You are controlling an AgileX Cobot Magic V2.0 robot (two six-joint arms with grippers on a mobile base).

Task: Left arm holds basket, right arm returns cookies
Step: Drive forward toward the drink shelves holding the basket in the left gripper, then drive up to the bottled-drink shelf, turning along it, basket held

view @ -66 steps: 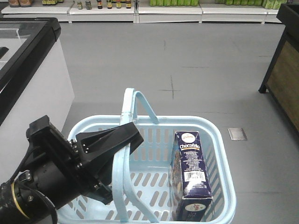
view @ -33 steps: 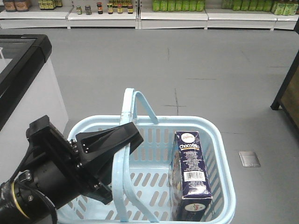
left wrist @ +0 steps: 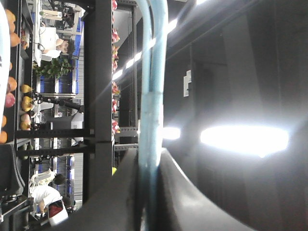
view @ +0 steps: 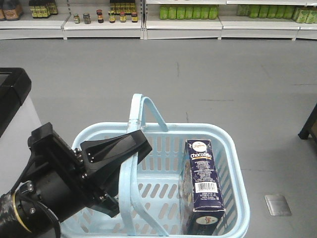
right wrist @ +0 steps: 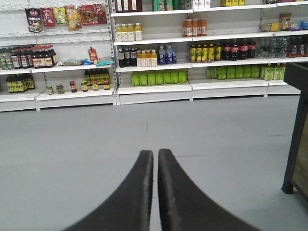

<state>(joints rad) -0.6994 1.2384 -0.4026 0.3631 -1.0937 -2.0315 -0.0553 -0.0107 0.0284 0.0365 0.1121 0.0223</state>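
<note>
We read "Chocofello" in white on the cookies box [view: 203,181], which stands in the right side of the basket [view: 198,127]. The left gripper [view: 141,145] clamps one basket handle. The right gripper [right wrist: 155,154] is closed and empty.

Left arm [view: 54,193] cut off at lower-left corner; hides left part of basket [view: 198,127] interior. Basket near rim cropped by bottom edge. Fine print on Chocofello cookie box [view: 203,183] unreadable. Shelf jars [view: 87,19] too small to identify. Right gripper [right wrist: 155,153] base cropped at bottom edge.
</note>
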